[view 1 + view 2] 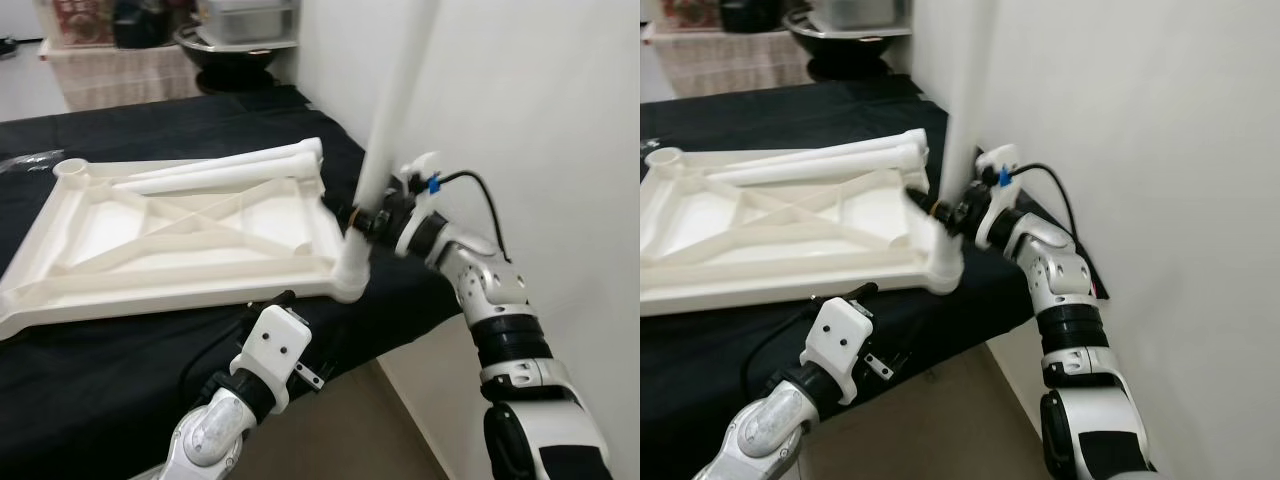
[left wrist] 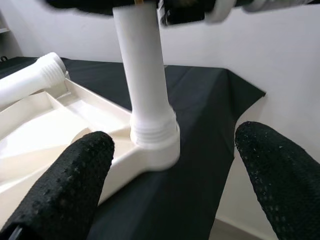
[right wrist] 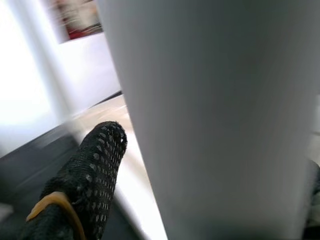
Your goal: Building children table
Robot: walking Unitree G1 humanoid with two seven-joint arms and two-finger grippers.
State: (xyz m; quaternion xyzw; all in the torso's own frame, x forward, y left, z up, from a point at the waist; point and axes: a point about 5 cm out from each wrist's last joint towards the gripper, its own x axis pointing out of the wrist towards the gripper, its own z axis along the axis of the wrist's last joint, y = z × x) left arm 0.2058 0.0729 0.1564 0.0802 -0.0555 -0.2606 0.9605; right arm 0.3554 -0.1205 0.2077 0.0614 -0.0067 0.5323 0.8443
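The white children's table top lies upside down on a black cloth-covered surface. A white table leg stands upright in the socket at the top's near right corner. My right gripper is open around this leg just above the socket; in the right wrist view one black finger stands clear of the leg. My left gripper is open at the front edge of the surface, its fingers spread wide and facing the socket without touching it. Two loose legs lie along the top's far side.
A white wall stands close on the right, right behind the upright leg. A shelf with a dark bowl and metal trays stands at the back. The black surface ends just right of the socket, with beige floor below.
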